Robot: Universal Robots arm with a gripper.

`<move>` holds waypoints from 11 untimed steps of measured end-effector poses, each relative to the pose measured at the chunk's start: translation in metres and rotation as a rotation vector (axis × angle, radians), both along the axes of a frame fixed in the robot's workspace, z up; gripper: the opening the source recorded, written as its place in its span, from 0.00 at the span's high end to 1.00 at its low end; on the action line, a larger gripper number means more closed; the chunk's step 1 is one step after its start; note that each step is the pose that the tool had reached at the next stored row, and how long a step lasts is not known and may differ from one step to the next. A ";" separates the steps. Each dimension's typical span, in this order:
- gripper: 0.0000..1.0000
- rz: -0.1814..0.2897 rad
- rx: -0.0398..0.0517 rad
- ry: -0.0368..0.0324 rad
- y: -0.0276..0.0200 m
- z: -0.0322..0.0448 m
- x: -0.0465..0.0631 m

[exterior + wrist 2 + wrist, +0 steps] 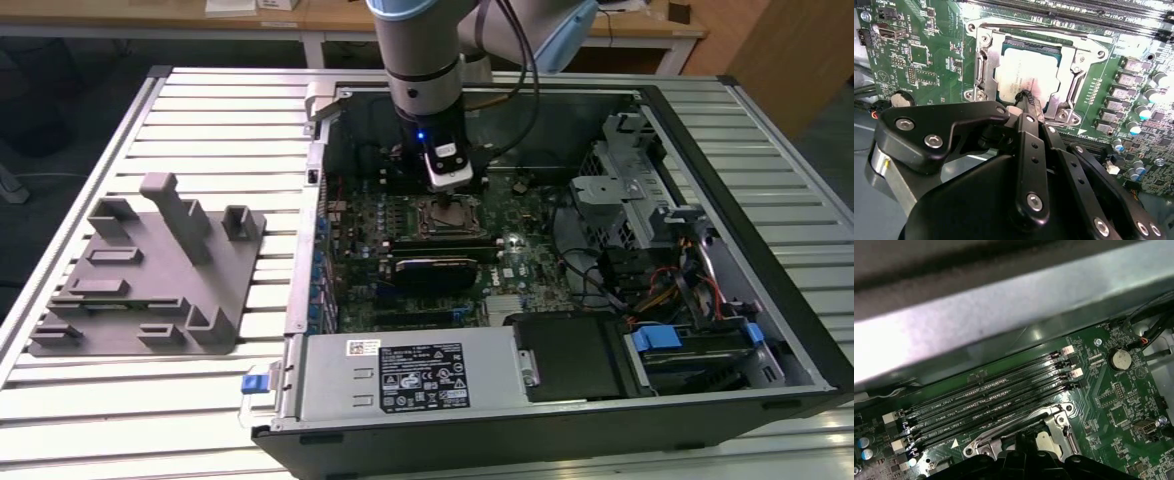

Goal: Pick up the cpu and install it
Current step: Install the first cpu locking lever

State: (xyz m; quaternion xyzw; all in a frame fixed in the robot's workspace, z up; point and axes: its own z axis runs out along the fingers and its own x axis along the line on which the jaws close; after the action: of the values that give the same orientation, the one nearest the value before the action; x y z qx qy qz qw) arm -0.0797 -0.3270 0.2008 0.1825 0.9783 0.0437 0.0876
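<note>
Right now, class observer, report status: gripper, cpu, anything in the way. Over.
Gripper down inside the open computer case, tips on the cpu. Cpu lying in the socket frame on the motherboard. Nothing seen blocking. Over.
</note>
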 end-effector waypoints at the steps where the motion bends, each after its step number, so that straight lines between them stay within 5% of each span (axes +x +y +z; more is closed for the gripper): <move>1: 0.89 0.000 0.0000 0.0002 0.0000 0.0000 0.000; 8: 0.89 0.000 -0.0045 0.0002 0.0001 0.0042 0.000; 11: 0.89 0.000 -0.0344 0.0002 0.0005 0.0055 0.001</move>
State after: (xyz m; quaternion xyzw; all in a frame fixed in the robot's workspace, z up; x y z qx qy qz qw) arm -0.0787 -0.3266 0.2063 0.1810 0.9789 0.0269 0.0907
